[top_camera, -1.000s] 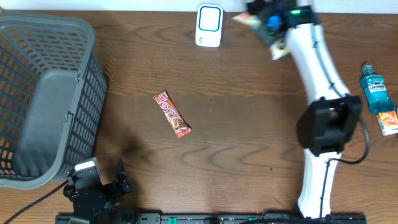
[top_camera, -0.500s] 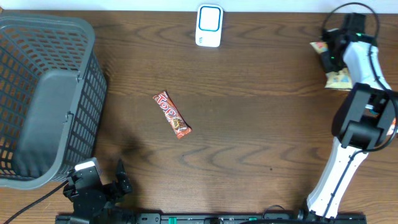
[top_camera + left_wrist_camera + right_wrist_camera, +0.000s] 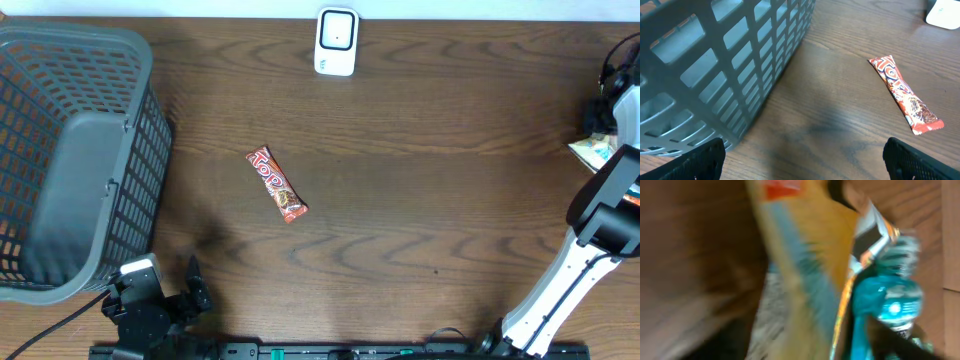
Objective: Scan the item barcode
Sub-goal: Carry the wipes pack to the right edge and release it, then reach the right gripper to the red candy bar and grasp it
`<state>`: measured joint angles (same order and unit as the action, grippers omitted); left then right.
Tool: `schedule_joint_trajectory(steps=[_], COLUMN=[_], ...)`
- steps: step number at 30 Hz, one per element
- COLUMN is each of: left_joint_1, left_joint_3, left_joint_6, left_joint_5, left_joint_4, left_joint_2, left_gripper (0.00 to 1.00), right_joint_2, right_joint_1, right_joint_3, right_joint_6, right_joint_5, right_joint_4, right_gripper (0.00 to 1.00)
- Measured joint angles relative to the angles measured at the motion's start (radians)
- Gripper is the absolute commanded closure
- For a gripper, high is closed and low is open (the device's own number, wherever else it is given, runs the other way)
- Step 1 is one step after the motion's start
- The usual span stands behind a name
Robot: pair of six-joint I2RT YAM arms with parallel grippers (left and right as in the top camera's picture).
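Observation:
A white barcode scanner [image 3: 336,42] stands at the table's far edge. A yellow snack packet [image 3: 595,150] lies at the far right edge, under my right arm [image 3: 625,110]. In the blurred right wrist view this packet [image 3: 805,255] fills the space between the dark fingers of my right gripper [image 3: 810,345], which stand wide apart and open. A red candy bar [image 3: 277,184] lies mid-table, alone. My left gripper [image 3: 805,165] hovers open and empty near the front left corner, with the candy bar [image 3: 905,97] ahead to its right.
A large grey mesh basket [image 3: 70,150] fills the left side, close beside the left gripper. A teal bottle [image 3: 892,297] stands right beside the yellow packet. The scanner's corner [image 3: 944,12] shows in the left wrist view.
My right arm swung from beside the scanner to the far right edge, carrying the yellow packet, and its jaws have come apart. The left arm and the candy bar have not moved.

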<state>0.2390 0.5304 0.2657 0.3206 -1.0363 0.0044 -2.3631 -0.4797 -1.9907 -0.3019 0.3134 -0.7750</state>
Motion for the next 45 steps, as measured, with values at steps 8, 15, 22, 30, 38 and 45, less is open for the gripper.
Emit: schedule_joint_trajectory(steps=[8, 15, 22, 30, 38, 45], left_joint_1=[0.000, 0.000, 0.000, 0.000, 0.000, 0.000], left_joint_3=[0.000, 0.000, 0.000, 0.000, 0.000, 0.000], left_joint_6=[0.000, 0.000, 0.000, 0.000, 0.000, 0.000], left_joint_5=[0.000, 0.000, 0.000, 0.000, 0.000, 0.000], left_joint_4=[0.000, 0.000, 0.000, 0.000, 0.000, 0.000], left_joint_2=[0.000, 0.000, 0.000, 0.000, 0.000, 0.000], left_gripper=[0.02, 0.02, 0.02, 0.02, 0.02, 0.02], right_joint_2=[0.290, 0.378, 0.302, 0.256, 0.092, -0.001], right_joint_1=[0.091, 0.307, 0.651, 1.059, 1.318, 1.415], right_joint_3=[0.003, -0.013, -0.009, -0.008, -0.005, -0.004], right_joint_6=[0.181, 0.299, 0.282, 0.240, 0.259, 0.301], right_joint_5=[-0.502, -1.147, -1.170, -0.637, -0.274, -0.021], right_joint_4=[-0.110, -0.339, -0.460, -0.397, -0.262, -0.216], right_gripper=[0.01, 0.01, 0.01, 0.01, 0.07, 0.06])
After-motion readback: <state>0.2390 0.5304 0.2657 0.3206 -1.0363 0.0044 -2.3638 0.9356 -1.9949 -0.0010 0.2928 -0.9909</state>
